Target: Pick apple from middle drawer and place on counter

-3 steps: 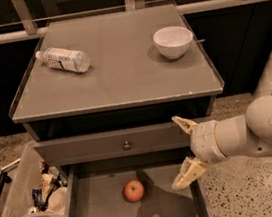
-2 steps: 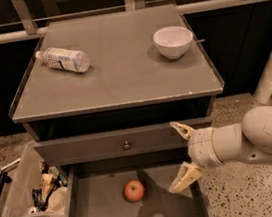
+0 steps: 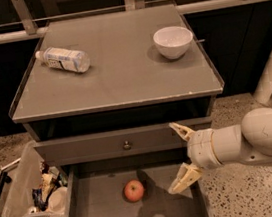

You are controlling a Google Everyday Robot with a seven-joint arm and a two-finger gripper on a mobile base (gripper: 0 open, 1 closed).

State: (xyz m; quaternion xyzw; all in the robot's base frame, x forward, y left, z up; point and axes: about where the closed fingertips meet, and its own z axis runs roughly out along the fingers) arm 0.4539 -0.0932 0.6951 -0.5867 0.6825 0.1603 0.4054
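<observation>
hovering over the open middle drawer [image 3: 98, 214], the hand [image 3: 183, 155] is seen spread wide and empty, near the apple [image 3: 134, 190], which lies untouched on the drawer floor. if closed off-centre, the round fruit could be nudged away — or the drawer's side wall clipped by the lower finger.

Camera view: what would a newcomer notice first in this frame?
The white arm's end effector reaches in from the right, fingers spread open, over the right side of the pulled-out middle drawer. On the drawer's bare floor, to the end effector's left and apart from it, lies a small red apple. Above, the grey counter carries a white bowl at back right and a plastic bottle on its side at back left.
</observation>
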